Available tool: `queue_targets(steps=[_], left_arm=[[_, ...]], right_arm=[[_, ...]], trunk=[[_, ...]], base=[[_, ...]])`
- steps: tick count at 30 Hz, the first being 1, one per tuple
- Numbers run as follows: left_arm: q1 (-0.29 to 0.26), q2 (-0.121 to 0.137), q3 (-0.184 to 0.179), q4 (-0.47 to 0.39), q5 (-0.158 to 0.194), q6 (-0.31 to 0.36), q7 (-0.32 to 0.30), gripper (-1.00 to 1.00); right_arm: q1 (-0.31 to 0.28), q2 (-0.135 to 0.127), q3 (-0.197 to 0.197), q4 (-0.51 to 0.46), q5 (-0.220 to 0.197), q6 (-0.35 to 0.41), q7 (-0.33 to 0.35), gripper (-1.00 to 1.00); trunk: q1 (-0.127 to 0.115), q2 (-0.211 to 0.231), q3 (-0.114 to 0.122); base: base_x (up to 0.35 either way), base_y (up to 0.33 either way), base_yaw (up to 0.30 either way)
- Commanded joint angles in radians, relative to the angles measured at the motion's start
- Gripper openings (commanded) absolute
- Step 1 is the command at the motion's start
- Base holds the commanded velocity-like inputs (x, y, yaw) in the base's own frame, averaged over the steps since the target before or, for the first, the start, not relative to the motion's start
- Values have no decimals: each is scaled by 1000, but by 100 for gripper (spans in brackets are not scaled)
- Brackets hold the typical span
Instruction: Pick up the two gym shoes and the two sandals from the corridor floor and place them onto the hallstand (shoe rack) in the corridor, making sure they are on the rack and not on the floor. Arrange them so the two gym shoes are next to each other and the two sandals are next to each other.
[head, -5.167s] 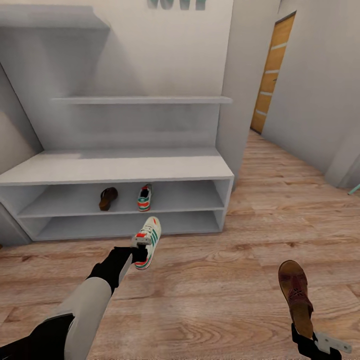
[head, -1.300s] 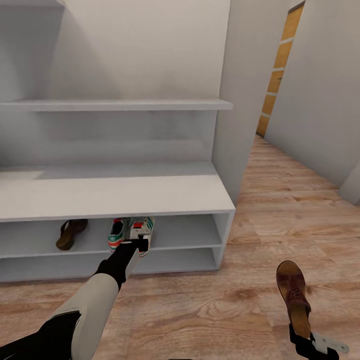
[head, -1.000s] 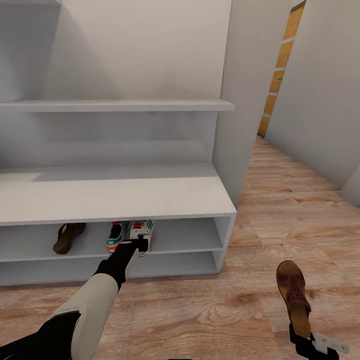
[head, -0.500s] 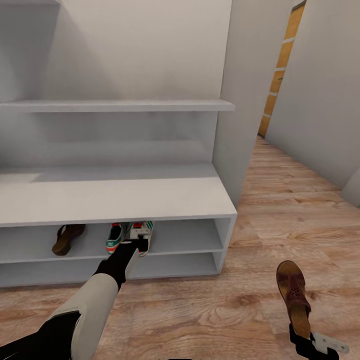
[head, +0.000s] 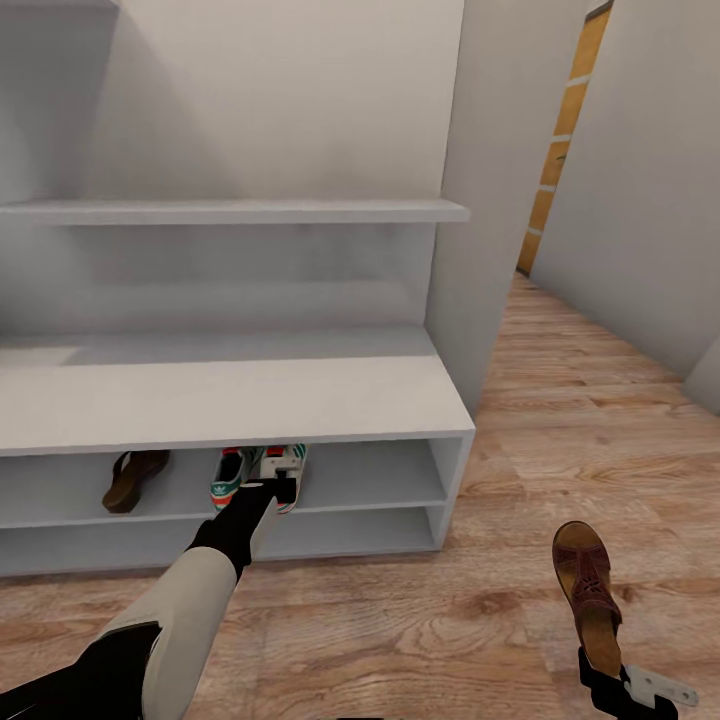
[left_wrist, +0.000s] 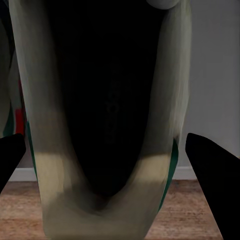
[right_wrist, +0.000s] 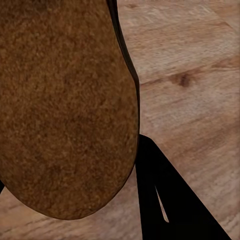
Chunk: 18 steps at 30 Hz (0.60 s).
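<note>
left claw clamped on 2nd gym shoe, at upper open shelf of hallstand, just right of 1st sneaker. set sole flat, w/ toe inward, then release. right claw grips sandal above floor; other sandal shelved far left.

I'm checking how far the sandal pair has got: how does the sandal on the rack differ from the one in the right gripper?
The sandal on the rack lies on the hallstand's upper open shelf, left of the gym shoes; the held sandal hangs over the corridor floor, its heel in the right gripper. The first is shaded under the bench; the second shows its strap openly. Both are brown.
</note>
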Motion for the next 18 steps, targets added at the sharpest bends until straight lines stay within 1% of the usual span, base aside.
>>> queue_targets(steps=[1,7,18], left_arm=[[0,-1,6,-2,-10,5,-2,-100],[0,0,8,-1,-10,5,-2,-100],[0,2,11,-1,-10,5,-2,-100]], right_arm=[[-1,0,-3,1,-6,-2,6,-100],[-1,0,-3,1,-6,-2,6,-100],[-1,0,-3,1,-6,-2,6,-100]], trunk=[[0,0,-1],[0,0,-1],[0,0,-1]], base=[[51,0,0],[95,0,0],[10,0,0]])
